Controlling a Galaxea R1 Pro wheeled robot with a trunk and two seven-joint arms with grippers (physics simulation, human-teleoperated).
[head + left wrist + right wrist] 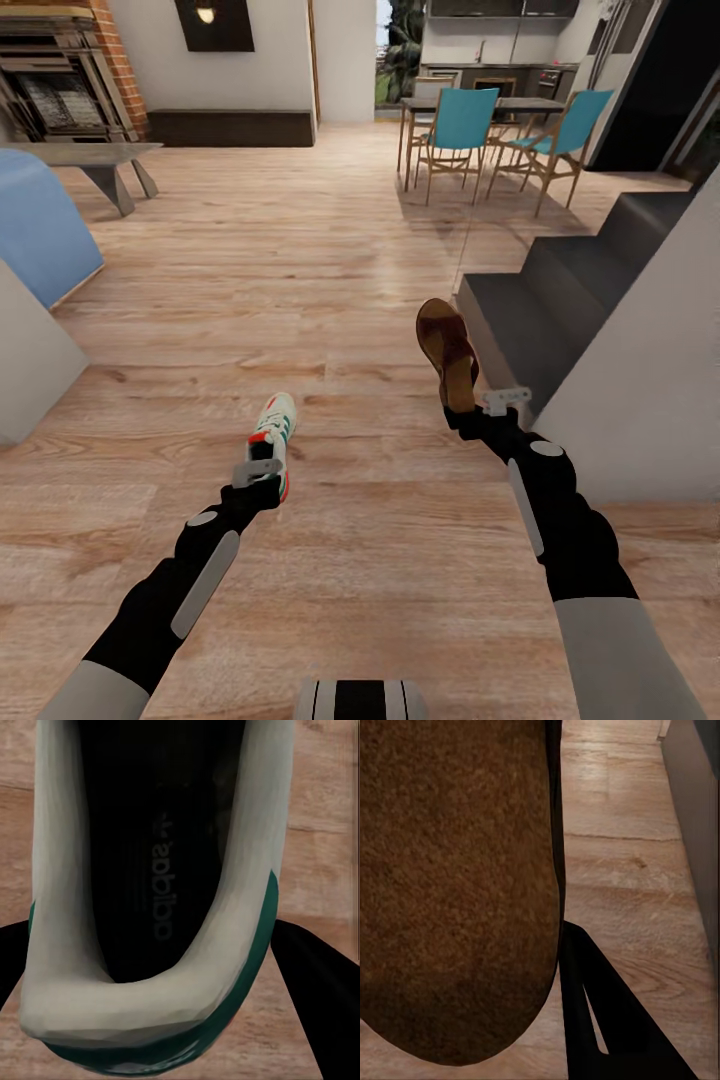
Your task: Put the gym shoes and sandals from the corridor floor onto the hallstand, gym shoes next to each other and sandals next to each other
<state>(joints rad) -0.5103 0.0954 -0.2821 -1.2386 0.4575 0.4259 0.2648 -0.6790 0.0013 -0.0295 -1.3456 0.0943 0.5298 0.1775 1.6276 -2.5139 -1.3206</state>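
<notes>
Carried clear of the light wood-plank corridor floor (300, 260) for racking, the left gripper (262, 475) clamps a white green-striped gym shoe (274, 432), the right gripper (485, 408) a brown tan-footbed sandal (447, 350).

Even, bright, soft render light; the wood floor (300, 260) shows a pale sheen toward twelve o'clock, near a doorway. Faint shadows lie under the turquoise chairs (460, 140). Straight lines lean toward the head view's edges. Both wrist views look soft and smeared, with the gym shoe (150, 892) interior nearly black.
</notes>
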